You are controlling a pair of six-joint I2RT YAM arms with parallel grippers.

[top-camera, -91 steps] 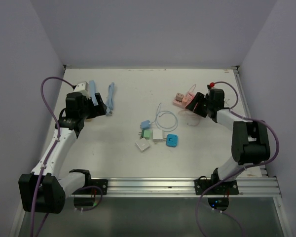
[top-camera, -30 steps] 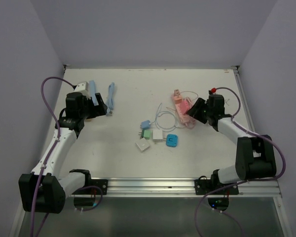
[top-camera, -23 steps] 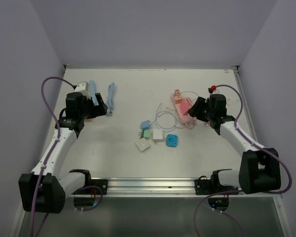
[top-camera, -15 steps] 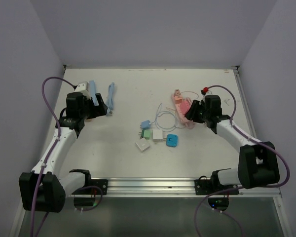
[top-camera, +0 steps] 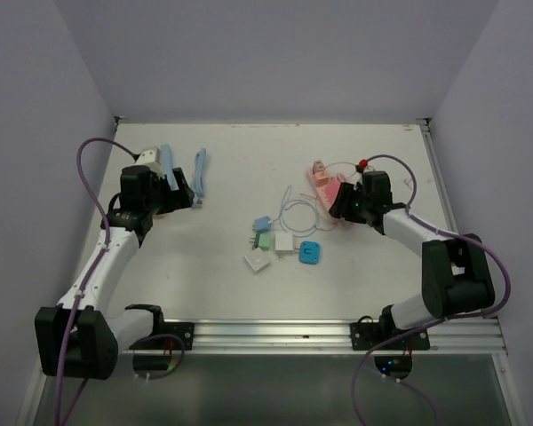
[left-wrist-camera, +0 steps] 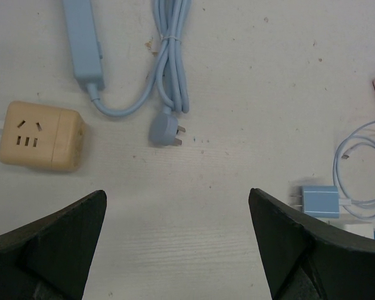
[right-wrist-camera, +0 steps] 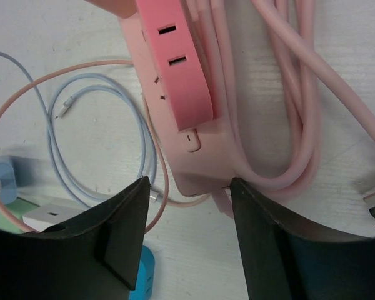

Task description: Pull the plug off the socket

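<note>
Over the pink power strip (right-wrist-camera: 175, 81) our right hand (right-wrist-camera: 190, 212) stands open; if we close now, we may pinch the loose cord (right-wrist-camera: 303, 125) too.

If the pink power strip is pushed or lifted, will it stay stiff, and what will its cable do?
The pink power strip looks like a flat, rigid plastic bar, so it would probably slide, not roll or tip. Its pink cable lies in loose loops beside it, so it is likely floppy and would trail or drag when the strip moves.
</note>
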